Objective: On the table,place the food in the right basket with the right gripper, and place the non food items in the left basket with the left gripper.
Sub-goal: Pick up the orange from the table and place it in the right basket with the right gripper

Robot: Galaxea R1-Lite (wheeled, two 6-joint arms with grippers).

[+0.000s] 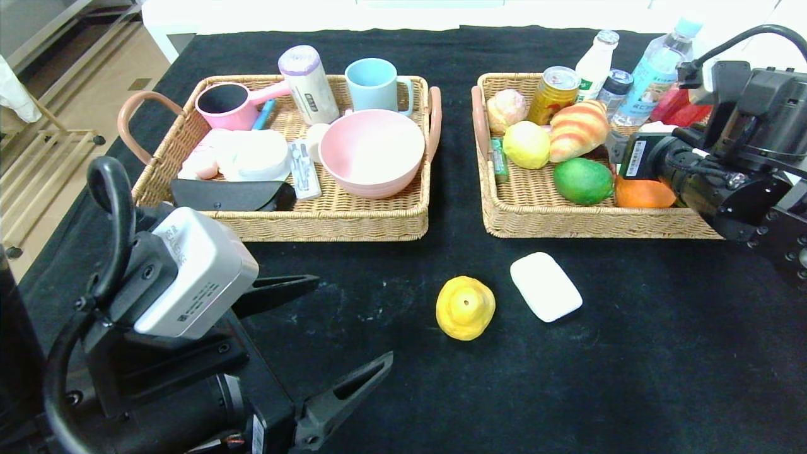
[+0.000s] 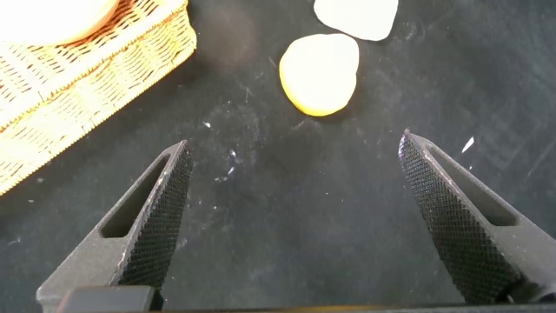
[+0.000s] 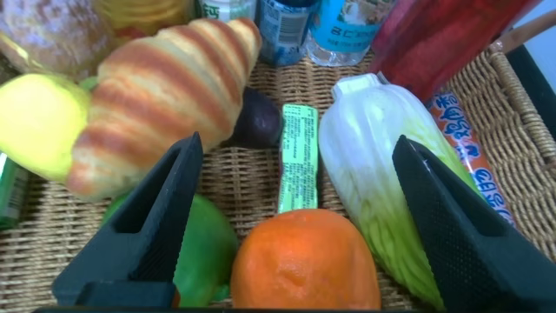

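Black cloth covers the table [image 1: 630,353], two wicker baskets at the far side, pale floor beyond on my left. Head view: left basket [image 1: 403,221] has the pink bowl [image 1: 372,151], a blue mug, a pink scoop and other bits; right basket [image 1: 504,214] has the croissant [image 1: 577,129], a yellow fruit [image 1: 526,145], the green fruit [image 1: 583,181] and the orange [image 1: 643,193], plus can and bottles at the back. On the cloth in front: the lumpy yellow fruit [image 1: 465,308] and, just beside it, the white bar [image 1: 545,286]. So I judge most is sorted, with one food item and one non-food item left. Left gripper [image 1: 350,328] is low and near me, jaws spread wide, nothing between them. Right arm is over the right basket; its fingers are hidden behind the wrist here. Left wrist view: my left fingers [image 2: 152,226] wide apart over bare cloth, yellow fruit and white bar ahead, untouched, basket corner off to one side. Right wrist view: right gripper [image 3: 295,226] parted, hovering just above the orange [image 3: 304,261], not gripping it; looks released into the basket. A pale leafy vegetable [image 3: 382,174] and a green packet lie beside. Orange partly cut off by the frame edge; whether a finger touches the green fruit, can't tell.
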